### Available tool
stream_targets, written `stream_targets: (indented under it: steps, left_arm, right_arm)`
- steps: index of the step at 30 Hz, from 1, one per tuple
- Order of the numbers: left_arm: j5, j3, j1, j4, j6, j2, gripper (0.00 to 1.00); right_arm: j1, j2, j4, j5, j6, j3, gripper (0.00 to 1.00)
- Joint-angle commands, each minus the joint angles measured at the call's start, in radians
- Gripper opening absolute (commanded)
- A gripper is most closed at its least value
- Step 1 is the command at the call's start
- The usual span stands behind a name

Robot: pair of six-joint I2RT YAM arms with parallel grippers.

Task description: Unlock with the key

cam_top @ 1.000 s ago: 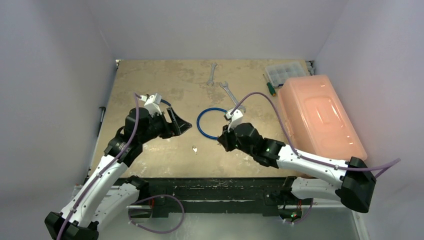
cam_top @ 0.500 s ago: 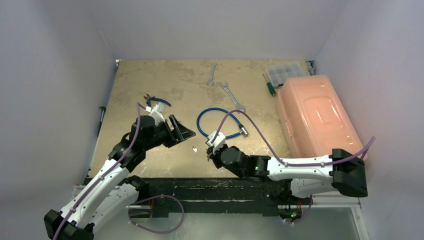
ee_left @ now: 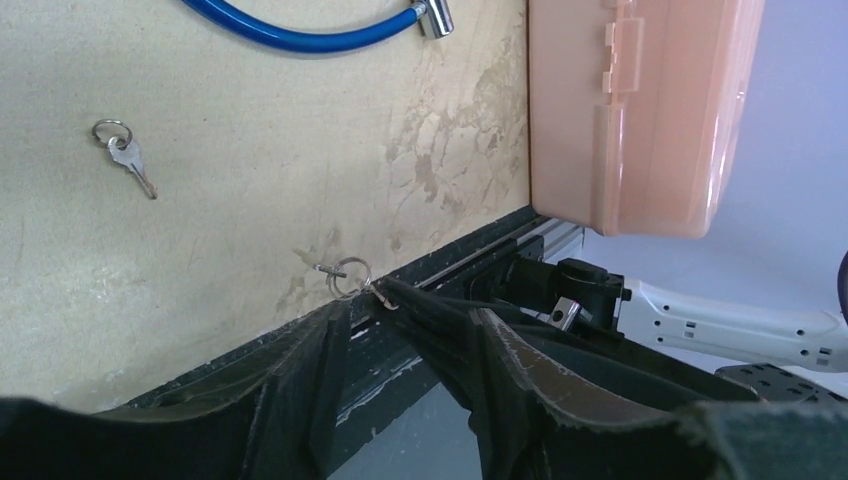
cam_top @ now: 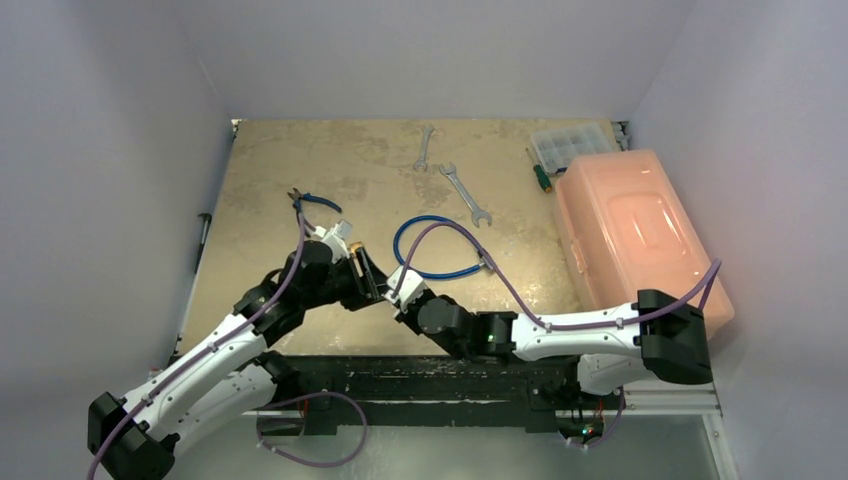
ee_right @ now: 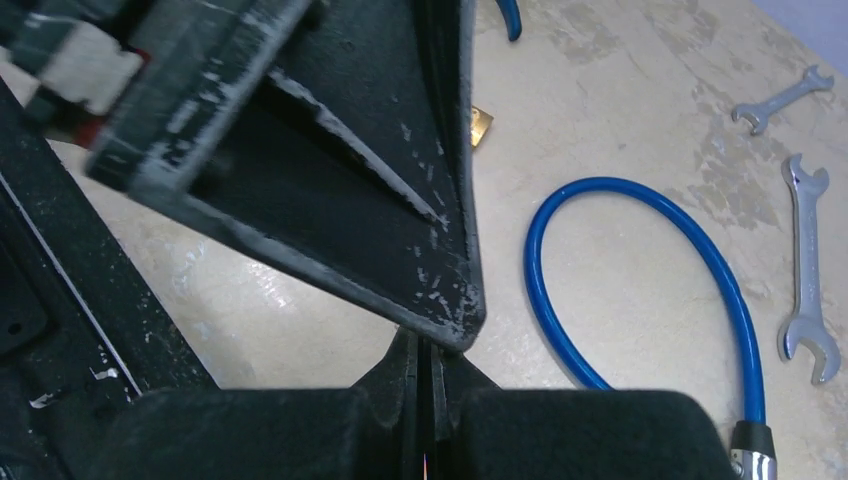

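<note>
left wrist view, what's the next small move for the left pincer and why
Probably close the left pincer on the tiny silvery metal key: it sits at the shut right pincer's tip, just by the left one's part-open fingertips.

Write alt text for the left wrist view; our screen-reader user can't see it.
The shut right gripper holds a small silvery key on a ring between the open fingers of the left gripper, by the near edge of the tan table. A second key lies on the table at the left, below a blue cable and far from an orange plastic box.
</note>
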Motion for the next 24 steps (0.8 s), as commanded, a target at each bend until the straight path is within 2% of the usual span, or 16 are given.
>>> stream_targets:
  steps: [1,8,15,24]
  left_arm:
    - [-0.022,-0.015,-0.019,0.055,-0.023,0.004,0.46]
    - [-0.049,-0.027,-0.026,0.051,-0.023,0.008,0.41]
    - [-0.067,-0.031,-0.025,0.033,-0.035,-0.003,0.39]
    - [-0.061,-0.049,-0.028,0.073,-0.055,0.009,0.30]
  right_arm:
    - [0.022,0.019,0.029,0.044,-0.044,0.063,0.00]
    - [0.035,0.030,0.037,0.055,-0.044,0.063,0.00]
    - [0.043,-0.020,0.059,0.084,-0.041,0.032,0.00]
    - [0.044,-0.030,0.071,0.091,-0.041,0.031,0.00]
